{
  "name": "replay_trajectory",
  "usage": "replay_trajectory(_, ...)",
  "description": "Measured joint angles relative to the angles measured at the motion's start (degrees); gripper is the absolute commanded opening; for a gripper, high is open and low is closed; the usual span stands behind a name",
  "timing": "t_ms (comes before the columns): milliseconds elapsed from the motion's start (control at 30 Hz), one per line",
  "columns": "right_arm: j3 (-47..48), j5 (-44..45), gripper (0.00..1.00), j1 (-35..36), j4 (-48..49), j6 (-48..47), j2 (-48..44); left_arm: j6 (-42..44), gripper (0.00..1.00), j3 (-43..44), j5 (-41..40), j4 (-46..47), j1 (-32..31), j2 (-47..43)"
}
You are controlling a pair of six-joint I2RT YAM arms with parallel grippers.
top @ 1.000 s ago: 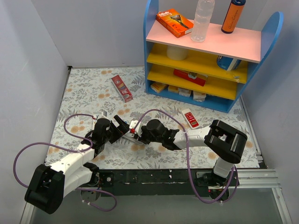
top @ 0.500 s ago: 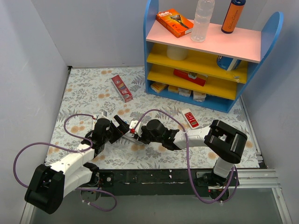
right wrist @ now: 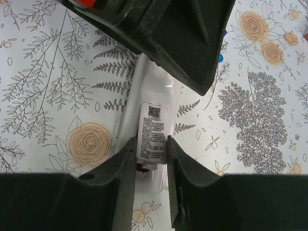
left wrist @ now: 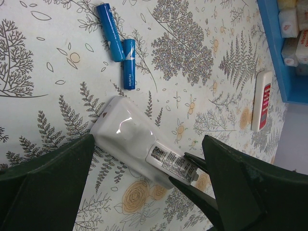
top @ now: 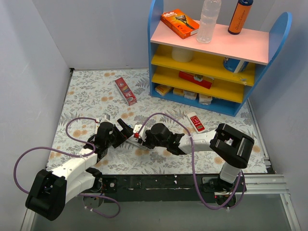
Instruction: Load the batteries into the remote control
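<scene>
Clamping the remote control's battery cover in the right end effector (right wrist: 150, 144), both fingers (right wrist: 122, 183) pressed against the sides of the piece with the printed label (right wrist: 153, 131). The white casing points straight out ahead of that end effector, back side up, low over the flower-patterned tabletop (right wrist: 43, 77); no telling whether resting on it or lifted a touch.

Meeting it head-on from the opposite side with the left end effector (left wrist: 147, 138), spread wide, one dark finger (left wrist: 48, 187) off each flank of the casing's rounded end. Hard to say whether either fingertip touches the plastic.

Lying just past the left end effector's fingertips, ahead and to the left in its wrist view: two blue batteries (left wrist: 128, 65), loose on the tabletop, nearly tip to tip and set at a slight angle to one another. Near the rounded end of the remote control, yet clear of it.

Farther off, ahead and to the right of the left end effector: a red-faced remote (left wrist: 262, 100), flat on the tabletop, close by the foot of the blue shelf (left wrist: 283, 57). Well beyond both end effectors, seen from above: a red box (top: 125, 91) on the tabletop, and up on the shelf's pink top board an orange box (top: 179, 23) beside a clear bottle (top: 210, 19).
</scene>
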Motion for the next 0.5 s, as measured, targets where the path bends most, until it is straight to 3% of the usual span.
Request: replay_trajectory(500, 0.0, 0.0, 0.39, 0.0, -0.1, 0.0, 0.0, 0.1, 0.96, 0.0, 0.0, 0.0, 0.0, 0.0)
